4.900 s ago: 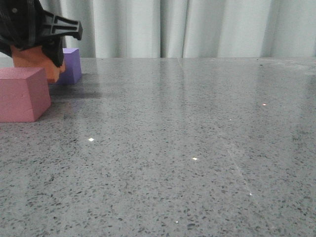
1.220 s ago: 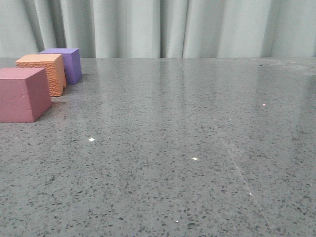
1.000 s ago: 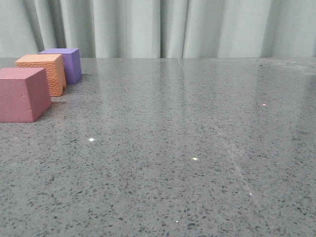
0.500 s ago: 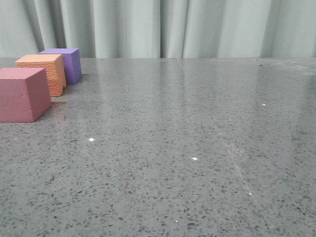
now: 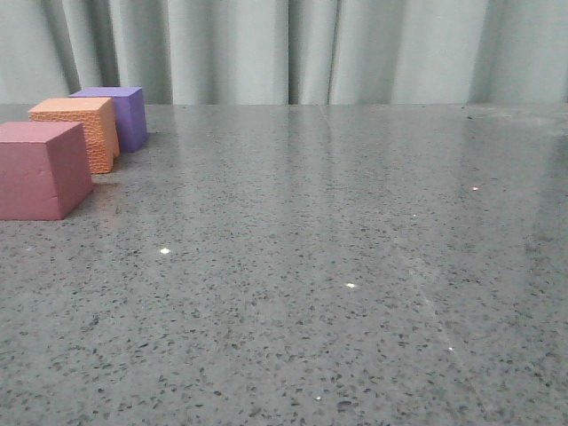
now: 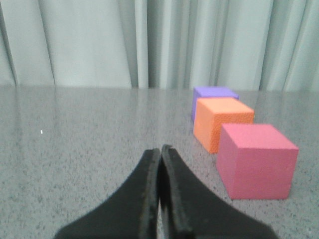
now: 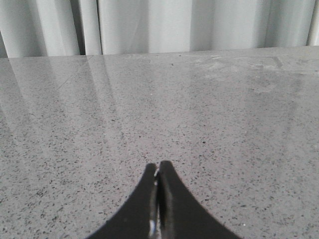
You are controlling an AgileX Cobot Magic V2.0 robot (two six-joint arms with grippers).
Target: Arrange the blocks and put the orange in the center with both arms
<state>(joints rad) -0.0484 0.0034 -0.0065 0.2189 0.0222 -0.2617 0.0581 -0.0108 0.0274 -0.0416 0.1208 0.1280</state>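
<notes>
Orange cube (image 5: 75,131): on the grey table (image 5: 355,266), far left, between pink-red cube (image 5: 40,169) and purple cube (image 5: 120,115); row runs front to back, pink-red nearest.
Front view: no grippers visible, only cubes, table, curtain (image 5: 293,49).
Left wrist view: left gripper (image 6: 160,149) fingers pressed together, empty, beside the row; gaps between cubes cannot be told.
Right wrist view: right gripper (image 7: 158,165) fingers together, empty, over bare tabletop; no cubes here.
</notes>
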